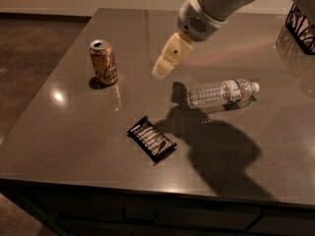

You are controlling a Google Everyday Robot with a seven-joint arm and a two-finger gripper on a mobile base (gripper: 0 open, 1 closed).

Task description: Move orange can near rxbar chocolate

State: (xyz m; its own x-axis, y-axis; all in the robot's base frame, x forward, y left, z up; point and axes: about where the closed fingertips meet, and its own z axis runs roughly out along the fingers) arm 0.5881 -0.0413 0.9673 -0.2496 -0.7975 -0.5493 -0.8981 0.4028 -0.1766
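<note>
The orange can (103,62) stands upright at the left of the table, silver top showing. The rxbar chocolate (151,138), a flat black wrapper with pale stripes, lies near the front middle, below and to the right of the can. My gripper (165,65) hangs in the air above the table middle, to the right of the can and apart from it, with the arm reaching in from the upper right. It holds nothing that I can see.
A clear plastic water bottle (222,92) lies on its side right of the gripper. A black wire basket (301,28) stands at the far right edge. The grey table (74,132) ends at the front and left.
</note>
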